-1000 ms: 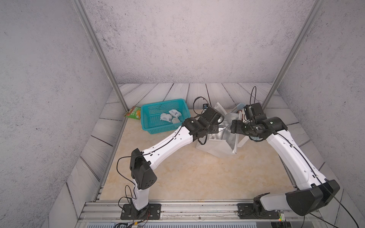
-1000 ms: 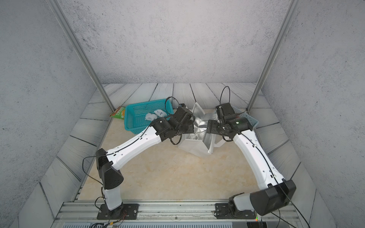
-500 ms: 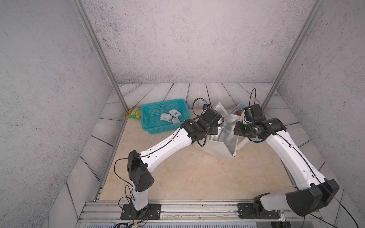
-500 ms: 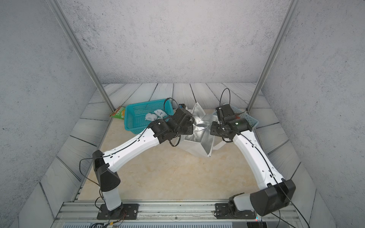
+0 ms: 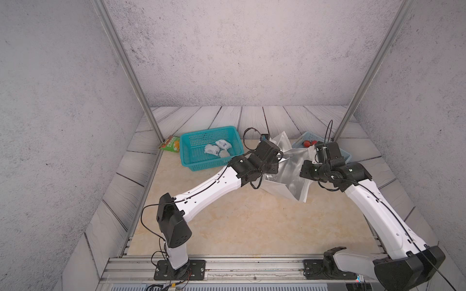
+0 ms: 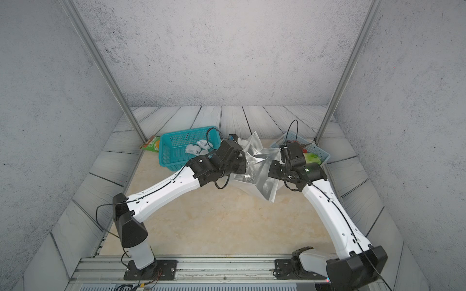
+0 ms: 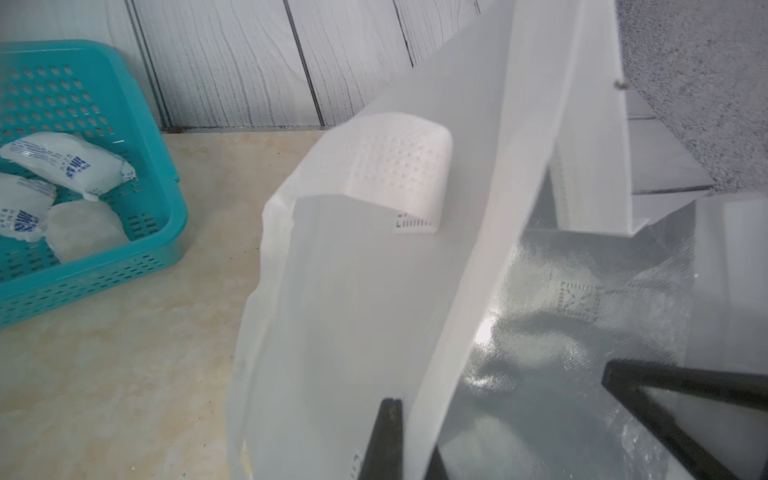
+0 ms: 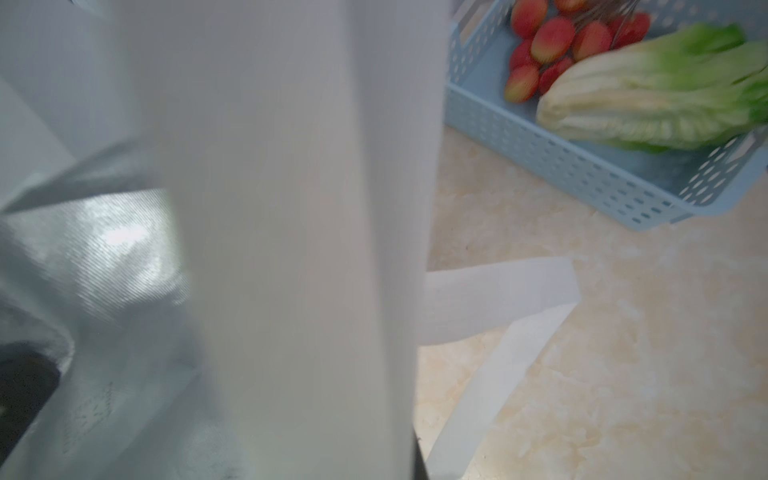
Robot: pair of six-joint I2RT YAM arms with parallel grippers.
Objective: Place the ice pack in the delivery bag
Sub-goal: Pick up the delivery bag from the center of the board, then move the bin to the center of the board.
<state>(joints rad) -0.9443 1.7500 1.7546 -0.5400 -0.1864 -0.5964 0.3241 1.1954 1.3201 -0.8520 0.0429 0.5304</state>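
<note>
your left gripper [image 7: 405, 419] and right gripper [image 5: 305, 170] both pinch tight on opposite rims of the one delivery bag [image 5: 290, 176]. three ice packs [image 5: 211, 149] lie in the one teal basket [image 5: 209, 129], just beside the bag.

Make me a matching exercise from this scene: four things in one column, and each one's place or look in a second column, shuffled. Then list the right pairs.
Things
1. ice packs
2. lettuce head
3. green packet
4. delivery bag

Place or look
A. in the pale blue basket, beside small red fruits
B. lying outside the baskets, next to the teal one
C. white outside, silver foil lining showing
D. in the teal mesh basket

Pairs: 1-D, 2-A, 3-B, 4-C
</note>
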